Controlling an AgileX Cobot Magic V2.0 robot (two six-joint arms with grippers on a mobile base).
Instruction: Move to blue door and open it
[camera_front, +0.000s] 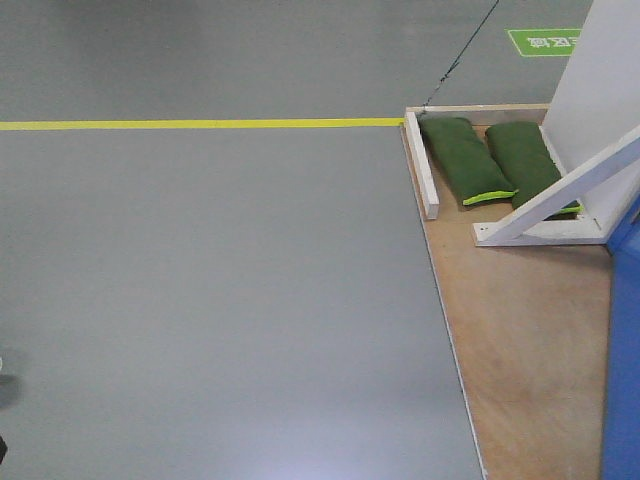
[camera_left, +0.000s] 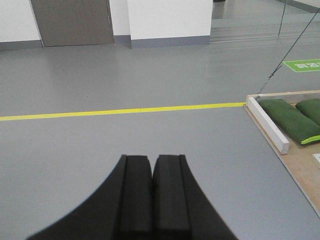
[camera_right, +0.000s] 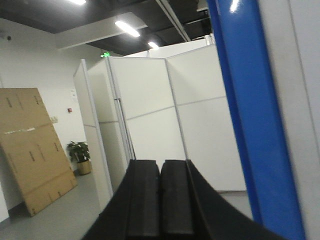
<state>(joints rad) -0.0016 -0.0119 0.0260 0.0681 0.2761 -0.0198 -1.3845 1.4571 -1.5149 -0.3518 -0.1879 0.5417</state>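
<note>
A yellow line (camera_front: 200, 124) runs across the grey floor (camera_front: 220, 320). Right of it, two green bags (camera_front: 462, 160) lie on a wooden board (camera_front: 530, 340) by a white brace (camera_front: 560, 195). The blue door (camera_front: 625, 350) stands at the far right edge, a bright, shiny strip. The left jaws are squeezed together on nothing. So are the right jaws, near the door.

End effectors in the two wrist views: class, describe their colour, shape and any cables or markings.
The left end effector and right end effector look alike: matte black, each with two blocky rectangular fingers whose outer sides flare in a smooth curve toward the camera. No cables, labels or markings show on either.
</note>
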